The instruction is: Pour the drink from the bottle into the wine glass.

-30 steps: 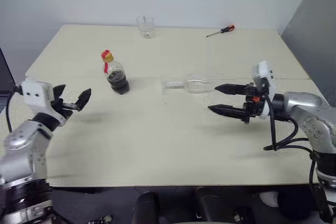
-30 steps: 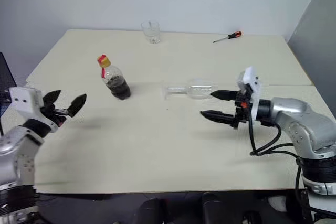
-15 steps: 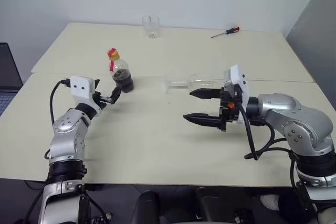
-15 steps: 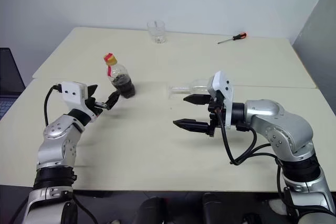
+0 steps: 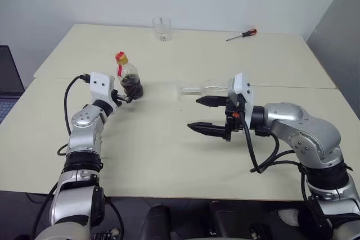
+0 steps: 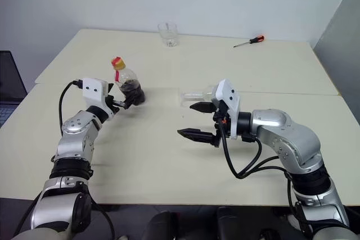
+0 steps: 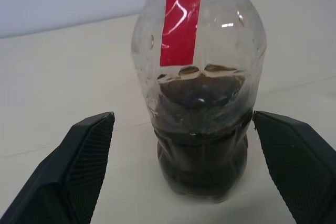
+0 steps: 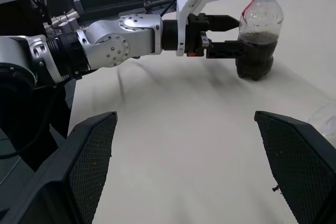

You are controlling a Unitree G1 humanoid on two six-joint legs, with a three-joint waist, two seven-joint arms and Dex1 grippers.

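Observation:
The bottle stands upright left of the table's middle, with a yellow cap and a red label. The dark drink fills its lower half. My left gripper is open and level, with one finger on each side of the bottle's lower body and a gap to each. The wine glass lies on its side near the table's centre, foot toward the bottle. Its bowl is partly hidden behind my right gripper. That gripper is open and empty, pointing left above the table just in front of the glass.
A short clear tumbler stands at the table's far edge. A red-handled screwdriver lies at the far right. A laptop sits off the table's left side. A seam runs across the table.
My left gripper has moved forward and rightward until its open fingers stand either side of the bottle. My right gripper has shifted left, in front of the lying glass. The camera view shifted too.

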